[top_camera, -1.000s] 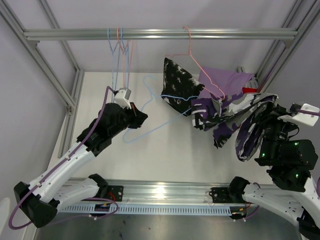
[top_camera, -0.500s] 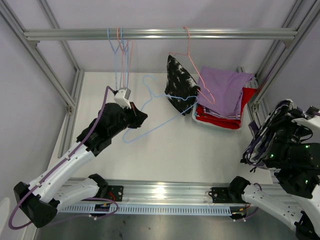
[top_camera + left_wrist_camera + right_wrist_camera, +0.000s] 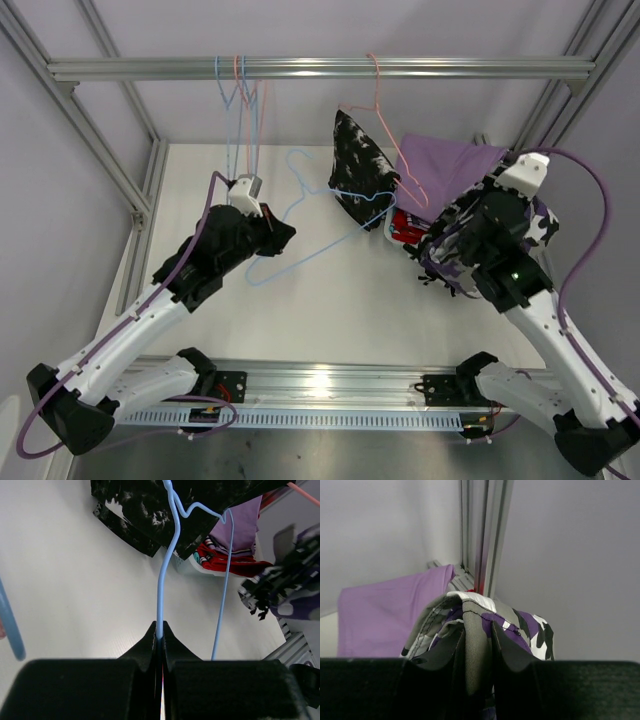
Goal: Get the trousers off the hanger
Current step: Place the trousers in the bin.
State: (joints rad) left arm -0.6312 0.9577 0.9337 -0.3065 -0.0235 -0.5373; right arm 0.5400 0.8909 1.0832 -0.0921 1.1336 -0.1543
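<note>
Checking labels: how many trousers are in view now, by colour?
black trousers with white blotches: 1
lilac trousers: 1
red trousers: 1
purple-white-black print trousers: 1
Total: 4 (no teal pair discernible)

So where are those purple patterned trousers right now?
In the top view, the purple-print trousers are on the right, pinched in the jaws of the right arm, close beside the lilac trousers on their near side.
</note>
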